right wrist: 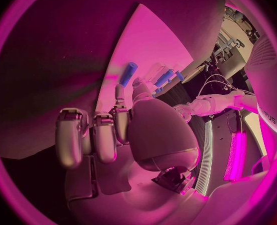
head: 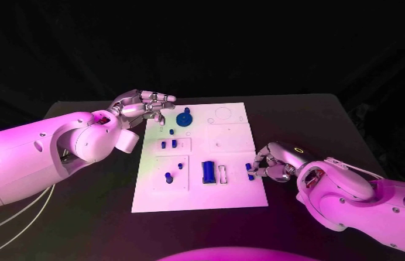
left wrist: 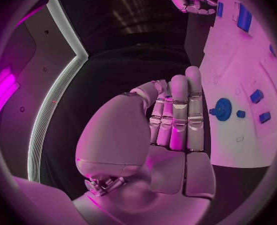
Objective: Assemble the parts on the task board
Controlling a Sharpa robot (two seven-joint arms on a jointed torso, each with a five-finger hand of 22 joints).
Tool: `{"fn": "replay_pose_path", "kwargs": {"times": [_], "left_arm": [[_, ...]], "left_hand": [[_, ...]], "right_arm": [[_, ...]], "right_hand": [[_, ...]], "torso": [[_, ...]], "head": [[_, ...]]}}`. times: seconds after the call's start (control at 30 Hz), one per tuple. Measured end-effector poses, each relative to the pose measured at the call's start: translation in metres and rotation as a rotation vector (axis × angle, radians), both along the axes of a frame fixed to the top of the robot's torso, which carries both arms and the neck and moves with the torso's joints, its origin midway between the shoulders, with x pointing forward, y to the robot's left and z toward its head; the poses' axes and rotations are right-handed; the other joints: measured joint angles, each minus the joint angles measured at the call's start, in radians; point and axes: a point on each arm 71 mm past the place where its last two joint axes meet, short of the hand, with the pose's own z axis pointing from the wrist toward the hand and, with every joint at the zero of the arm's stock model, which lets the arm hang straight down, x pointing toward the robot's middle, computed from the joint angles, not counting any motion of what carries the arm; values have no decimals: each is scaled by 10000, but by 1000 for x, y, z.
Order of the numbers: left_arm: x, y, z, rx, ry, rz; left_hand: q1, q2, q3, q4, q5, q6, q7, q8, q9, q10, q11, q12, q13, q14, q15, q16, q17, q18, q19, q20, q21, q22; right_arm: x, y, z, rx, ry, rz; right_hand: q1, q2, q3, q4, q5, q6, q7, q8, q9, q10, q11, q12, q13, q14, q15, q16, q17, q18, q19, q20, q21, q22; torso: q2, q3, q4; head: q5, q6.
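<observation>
Head view: the black table [head: 84, 214] carries the white task board [head: 236, 185] at its middle, and every place below is given against that board. The left hand [head: 143, 107] hovers at the board's far left corner, fingers curled loosely together and holding nothing; the left wrist view shows those fingers [left wrist: 178, 116] lying side by side, straight, nothing between them. The right hand [head: 271, 164] sits at the board's right edge, near its near end, with fingers drawn in around a small blue peg [head: 250, 168]; the right wrist view shows the peg [right wrist: 128, 73] pinched at the fingertips. On the board lie a blue gear [head: 184, 119] near the far left, a dark blue block [head: 208, 172] at the near middle, and several small blue parts [head: 169, 177] down the left side.
</observation>
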Motion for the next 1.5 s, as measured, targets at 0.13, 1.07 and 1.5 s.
{"fn": "replay_pose_path", "kwargs": {"times": [0.13, 1.07, 1.5], "left_arm": [[0, 0, 0, -2, 2, -4], [0, 1, 0, 3, 23, -8], [-1, 1, 0, 4, 32, -18]], "left_hand": [[0, 0, 0, 0, 0, 0, 0, 0, 0, 0, 0, 0, 0, 0, 0, 0, 0, 0, 0, 0, 0, 0], [-82, -2, 0, 0, 0, 0, 0, 0, 0, 2, -2, 0, 0, 0, 0, 0, -13, 0, 0, 0, 0, 1], [-81, -2, 0, 0, 0, 0, 0, 0, 1, 3, -3, 0, 0, 0, 0, 0, -12, -1, 0, 0, 0, 1]], "right_arm": [[1, 3, -4, -47, 72, 12], [7, 34, -10, -1679, -678, 1341], [6, 44, -7, -2427, -1160, 1957]], "right_hand": [[0, 0, 0, 0, 0, 25, -25, 0, -10, 0, 0, -22, 62, 1, 1, 0, 4, 0, 0, 0, 0, 0], [649, -652, 374, -437, -349, 179, -70, -116, -15, -90, -93, -358, 126, -8, -8, -60, 6, 0, 0, 0, -136, -4], [947, -950, 874, -297, 955, 269, -90, -209, -381, -195, -111, -545, 140, -9, -9, -60, 5, 0, 0, 0, -183, -6]], "torso": [[0, -2, -7], [-18, 4, -1], [-17, -3, 0]], "head": [[1, -12], [80, -91], [103, -109]]}}
